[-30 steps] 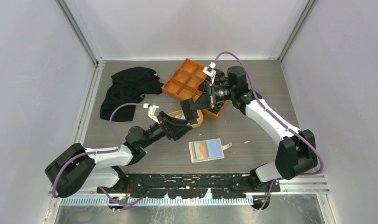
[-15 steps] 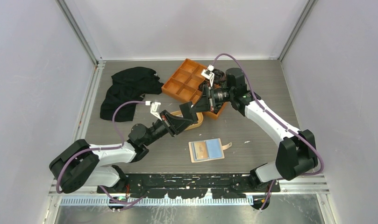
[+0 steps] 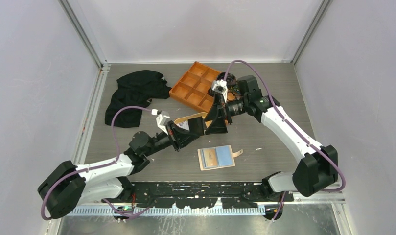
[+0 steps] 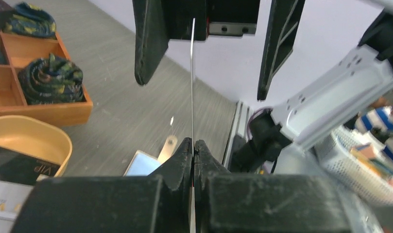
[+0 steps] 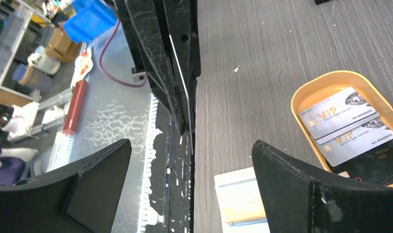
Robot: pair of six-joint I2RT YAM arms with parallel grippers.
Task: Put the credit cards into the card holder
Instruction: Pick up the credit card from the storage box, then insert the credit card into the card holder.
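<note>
The counter (image 3: 274,107) is broad, so a dropped card would not be lost. It would, though, land flat on the boards and be awkward to lift again. The orange divided tray (image 3: 193,84) stands at the far side, out of the way. Near it, the oval dish (image 5: 325,80) holds the other credit cards (image 5: 337,115), two pale ones lying over a black one. The card holder (image 3: 216,157) lies open near the front edge, apart from both arms, with nothing pinning it down.

The two claws meet in the air between dish and holder. The right claw (image 5: 190,143) stands wide apart, with a finger on either side of the card and neither touching it. The left claw (image 4: 193,145) is pressed together on one edge of a single credit card (image 4: 192,82), which shows edge-on as a thin line.

- **Slipping:** the grip takes only a narrow strip of the card, so it may pivot or slip as the arm swings toward the holder.
- **Knocking:** the right fingers flank the card closely, so a sideways retreat could knock it askew.
- **Missing the slot:** a tilted card would likely catch the slot's lip and shove the light holder along the counter instead of sliding in.
</note>
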